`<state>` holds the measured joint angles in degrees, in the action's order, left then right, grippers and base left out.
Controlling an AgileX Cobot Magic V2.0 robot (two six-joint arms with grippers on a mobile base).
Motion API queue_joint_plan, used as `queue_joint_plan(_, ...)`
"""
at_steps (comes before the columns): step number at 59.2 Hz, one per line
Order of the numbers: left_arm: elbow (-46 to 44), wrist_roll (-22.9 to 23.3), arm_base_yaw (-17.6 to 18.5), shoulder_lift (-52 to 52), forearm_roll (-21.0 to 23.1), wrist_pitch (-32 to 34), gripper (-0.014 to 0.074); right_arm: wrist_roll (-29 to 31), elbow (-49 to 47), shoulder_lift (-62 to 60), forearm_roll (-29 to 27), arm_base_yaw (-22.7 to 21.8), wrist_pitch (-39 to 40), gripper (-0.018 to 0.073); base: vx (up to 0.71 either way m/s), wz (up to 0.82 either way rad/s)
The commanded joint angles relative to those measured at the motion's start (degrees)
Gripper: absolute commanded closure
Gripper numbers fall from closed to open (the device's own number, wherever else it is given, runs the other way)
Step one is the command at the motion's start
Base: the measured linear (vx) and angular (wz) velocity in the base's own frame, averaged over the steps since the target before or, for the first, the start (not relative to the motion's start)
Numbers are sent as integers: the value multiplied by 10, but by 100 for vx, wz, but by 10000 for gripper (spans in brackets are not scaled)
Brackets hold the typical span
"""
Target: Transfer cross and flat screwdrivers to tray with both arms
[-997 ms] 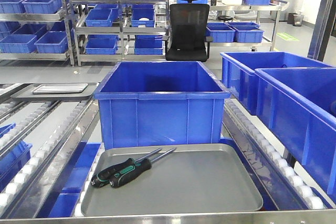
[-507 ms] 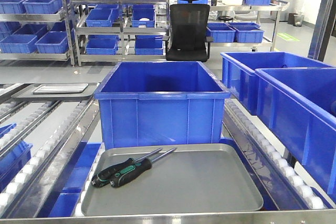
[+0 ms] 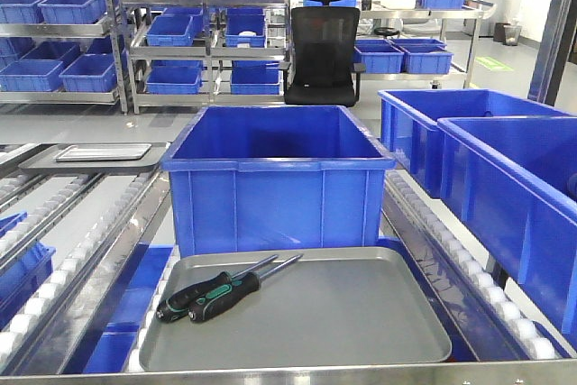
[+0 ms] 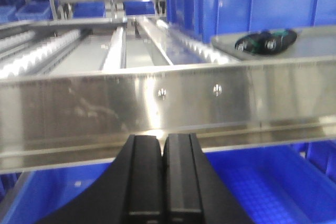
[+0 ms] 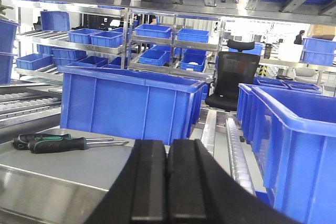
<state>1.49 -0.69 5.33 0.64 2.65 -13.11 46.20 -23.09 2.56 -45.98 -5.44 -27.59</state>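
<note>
Reading labels first: no brand, label or writing is legible on anything in view, only green marks on the black handles. Both screwdrivers (image 3: pixel 209 295) lie side by side and touching on the grey tray (image 3: pixel 361 331), at its back-left part, handles toward the left rim and silver shafts angling up toward the back edge; nothing else is on that tray. From my right wrist view the pair (image 5: pixel 52 142) sits at far left on the same tray (image 5: pixel 68 169), shafts pointing right. From my left wrist view the handle ends (image 4: pixel 265 42) show blurred at upper right, past a steel front rail (image 4: pixel 168 103). My left gripper (image 4: pixel 163 179) has its two black pads pressed together, holding nothing, low below the rail. My right gripper (image 5: pixel 167 182) is likewise pressed together and empty, near the tray's front edge, well apart from the tools. Directly behind the tray stands a large blue bin (image 3: pixel 275 178); its inside shows nothing from this angle. Two more blue bins (image 3: pixel 505 178) sit at right on the roller lane, contents hidden. A small steel tray (image 3: pixel 102 152) rests on a dark tray at far left. Shelves of blue bins (image 3: pixel 180 42) and a black office chair (image 3: pixel 323 51) fill the background.
</note>
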Motion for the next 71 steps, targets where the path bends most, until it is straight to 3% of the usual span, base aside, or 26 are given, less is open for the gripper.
queue_joint_plan(1,-14,7,-2,8,6,31,594,3,-14,7,-13,-3,35,567,0,0)
queue_joint_plan(39,-14,7,-2,8,6,29,594,4,-14,7,-11,-3,35,567,0,0)
queue_joint_plan(42,-14,7,-2,8,6,29,594,-3,-14,7,12,-3,35,567,0,0)
queue_joint_plan(46,-14,7,-2,8,6,29,594,-66,-14,7,88,-3,29,567,0,0)
queue_joint_plan(55,-14,7,-2,8,6,29,594,-374,-8,7,378,-3,10,567,0,0)
queue_joint_plan(58,-14,7,-2,8,6,29,594,-434,10,7,447,-3,31,567,0,0)
queue_joint_plan(62,-14,7,-2,8,6,29,594,-485,54,7,480,-3,90,567,0,0)
queue_joint_plan(71,-14,7,-2,8,6,29,594,-524,165,7,470,38,198,567,0,0)
